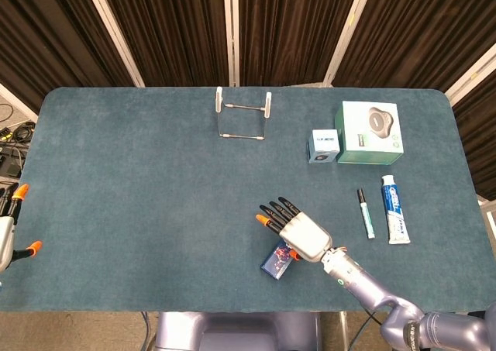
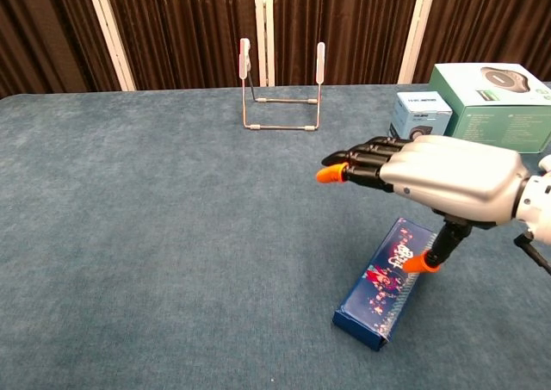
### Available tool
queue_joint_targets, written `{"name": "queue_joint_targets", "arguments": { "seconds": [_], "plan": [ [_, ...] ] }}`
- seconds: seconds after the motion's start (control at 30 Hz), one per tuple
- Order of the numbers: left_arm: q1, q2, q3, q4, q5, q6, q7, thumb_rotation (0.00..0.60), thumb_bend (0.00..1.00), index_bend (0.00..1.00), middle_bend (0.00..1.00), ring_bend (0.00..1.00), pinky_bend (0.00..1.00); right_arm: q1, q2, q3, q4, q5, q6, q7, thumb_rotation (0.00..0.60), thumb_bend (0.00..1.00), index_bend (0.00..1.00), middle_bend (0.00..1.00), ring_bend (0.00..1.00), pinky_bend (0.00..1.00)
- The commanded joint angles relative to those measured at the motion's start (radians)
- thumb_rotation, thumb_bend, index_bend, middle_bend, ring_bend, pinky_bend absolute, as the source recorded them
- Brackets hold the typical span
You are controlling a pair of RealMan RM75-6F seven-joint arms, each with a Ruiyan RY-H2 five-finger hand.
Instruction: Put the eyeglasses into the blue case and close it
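At far left, only orange-tipped fingers [image 1: 15, 198] of the left hand are being shown; it is open. Near the front edge, the blue case [image 2: 382, 292] is being pressed closed by the right hand [image 2: 430, 179], fingers outstretched, nothing gripped. Closing is being judged nearly finished; a firm downward press is being called for.

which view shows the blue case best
The chest view: the blue case sits close and large, lid down, patterned top plain. In the head view the blue case is small and partly hidden under the right hand.
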Motion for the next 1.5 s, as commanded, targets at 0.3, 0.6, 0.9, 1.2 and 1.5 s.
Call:
{"name": "queue_joint_targets", "arguments": {
  "seconds": [0.3,0.6,0.9,1.2,1.5],
  "plan": [
    [-0.002,-0.006,0.005,-0.005,0.004,0.0,0.017,0.6,0.0,0.0,0.0,0.0,0.0,0.087,0.115,-0.042,-0.088,0.076,-0.264,-0.016,0.6,0.02,0.0,0.0,0.0,0.0],
    [-0.006,-0.013,0.003,0.002,-0.009,-0.007,0.028,0.6,0.0,0.0,0.0,0.0,0.0,0.103,0.053,-0.043,-0.015,0.042,-0.262,-0.027,0.6,0.09,0.13,0.05,0.0,0.0],
    [-0.01,-0.011,0.0,0.013,-0.023,-0.022,0.013,0.6,0.0,0.0,0.0,0.0,0.0,0.107,0.018,-0.049,0.028,0.036,-0.26,-0.015,0.6,0.22,0.44,0.35,0.07,0.0],
    [-0.011,-0.011,-0.001,0.013,-0.023,-0.02,0.01,0.6,0.0,0.0,0.0,0.0,0.0,0.107,0.014,-0.055,0.029,0.037,-0.256,-0.004,0.6,0.24,0.32,0.21,0.09,0.0],
    [-0.007,-0.003,0.004,0.001,-0.011,-0.013,0.001,0.6,0.0,0.0,0.0,0.0,0.0,0.037,0.105,-0.049,-0.086,0.065,-0.141,-0.137,0.6,0.16,0.02,0.0,0.0,0.0]
  ]
}}
